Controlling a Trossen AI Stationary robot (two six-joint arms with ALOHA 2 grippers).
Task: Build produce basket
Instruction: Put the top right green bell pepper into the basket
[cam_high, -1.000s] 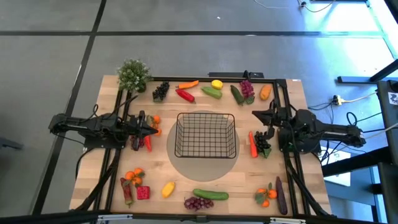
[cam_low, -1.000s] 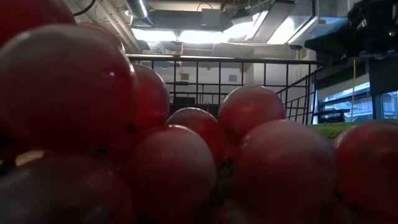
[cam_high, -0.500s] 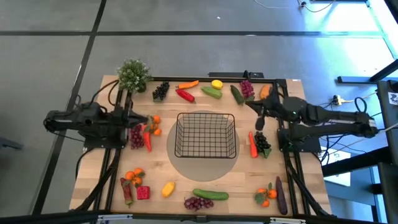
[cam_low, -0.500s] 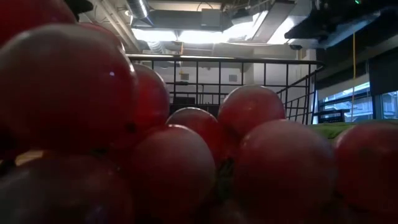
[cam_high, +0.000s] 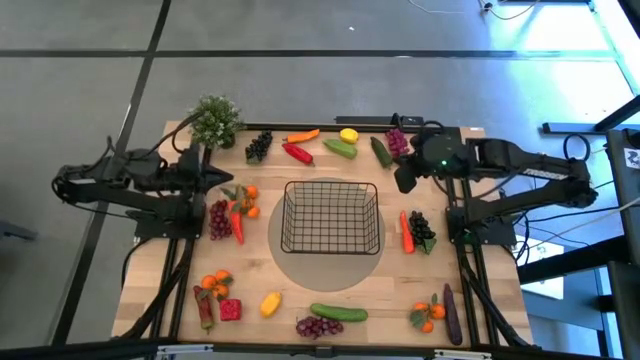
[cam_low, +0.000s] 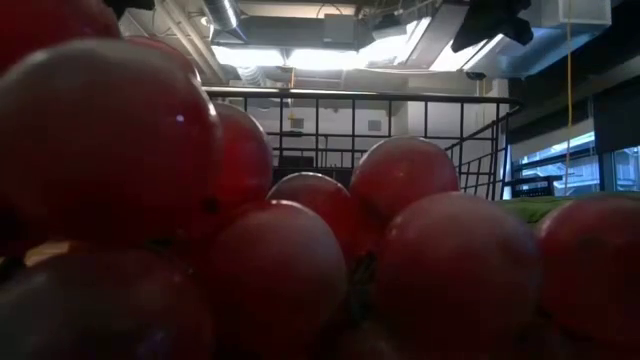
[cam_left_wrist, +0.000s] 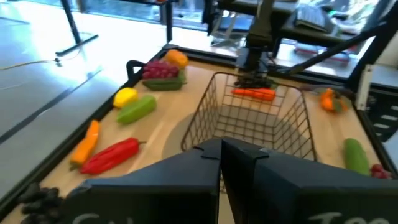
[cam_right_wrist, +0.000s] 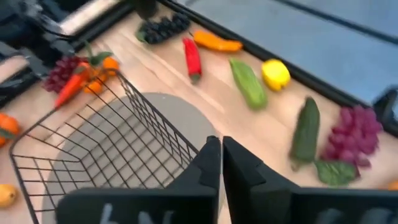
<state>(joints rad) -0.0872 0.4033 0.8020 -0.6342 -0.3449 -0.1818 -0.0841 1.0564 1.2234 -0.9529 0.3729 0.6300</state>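
Wooden tabletop (cam_high: 180, 290) lay ringed with produce, and the basket (cam_high: 330, 217) sat empty at its centre on a grey disc (cam_high: 330, 268); the low view was filled by a red grape bunch (cam_low: 260, 240). The right gripper (cam_high: 405, 180) hung above the far right part of the table, its fingers pressed together on nothing; the left gripper (cam_high: 226, 178) hung over the left side of the table, well short of the basket, likewise closed and empty. Nearest the right gripper lay a dark green cucumber (cam_high: 381, 151) beside purple grapes (cam_high: 397, 143), slightly farther from the basket than the claw; its long axis ran past the right of the basket's far right corner. That arm looked better placed for it; it would first need to open.
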